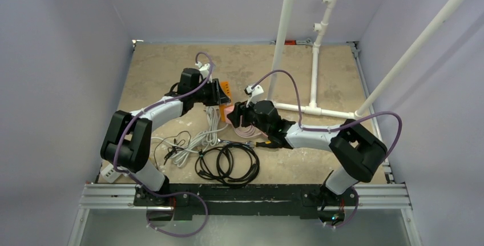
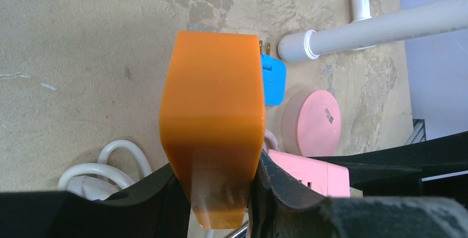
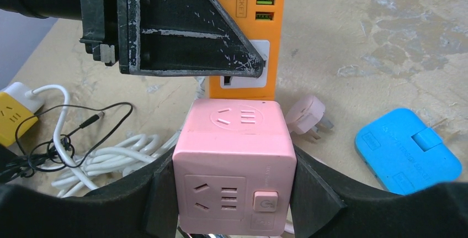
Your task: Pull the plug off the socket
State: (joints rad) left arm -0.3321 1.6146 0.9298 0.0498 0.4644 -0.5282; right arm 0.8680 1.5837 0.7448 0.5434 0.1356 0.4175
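Though hidden overhead, plug (image 3: 309, 117) beside socket (image 3: 234, 160).

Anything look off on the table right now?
Pink plug lies loose, pins bare, between the orange power strip and blue adapter, beside the pink cube. White and black cables lie tangled together.

An orange strip (image 1: 226, 90) is just beside a pink block (image 1: 229, 115), 1 black cable coil (image 1: 228, 165) near.

Smooth plastic pink socket (image 3: 234, 163); tabletop (image 3: 386, 39) seemingly rough.
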